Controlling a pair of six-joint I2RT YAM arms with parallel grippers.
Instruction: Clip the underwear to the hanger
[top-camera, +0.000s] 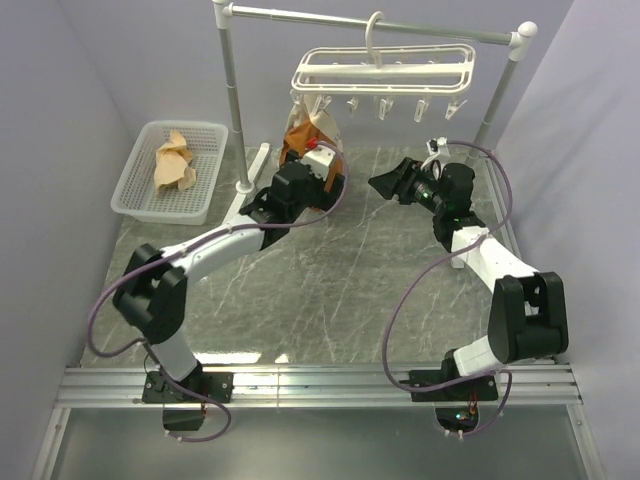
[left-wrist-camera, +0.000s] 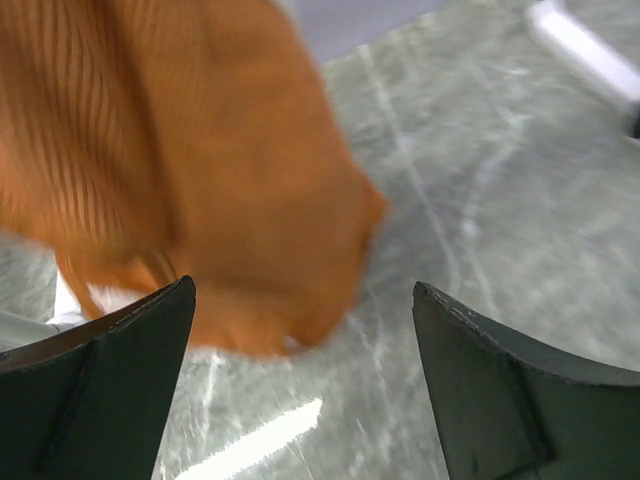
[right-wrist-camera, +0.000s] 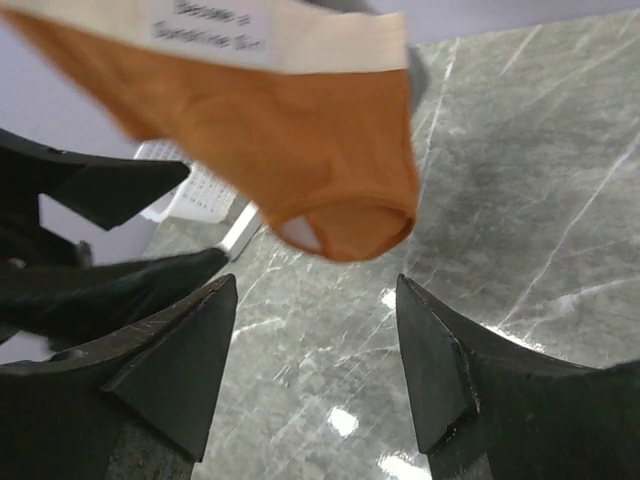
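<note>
The rust-orange underwear (top-camera: 303, 137) hangs from the left end of the white hanger (top-camera: 385, 72), which hooks over the grey rail. Its beige waistband with a label shows in the right wrist view (right-wrist-camera: 290, 150), and its orange body hangs free in the left wrist view (left-wrist-camera: 200, 180). My left gripper (top-camera: 318, 165) is open and empty just below and in front of the underwear (left-wrist-camera: 303, 300). My right gripper (top-camera: 385, 182) is open and empty to the right of it, pointing left (right-wrist-camera: 315, 295).
A white basket (top-camera: 140, 195) holding a light tan cloth (top-camera: 175, 160) stands at the back left. The rail's white posts (top-camera: 236, 100) stand behind the arms, with a white foot (top-camera: 240, 205) on the marble table. Empty clips (top-camera: 420, 105) dangle from the hanger.
</note>
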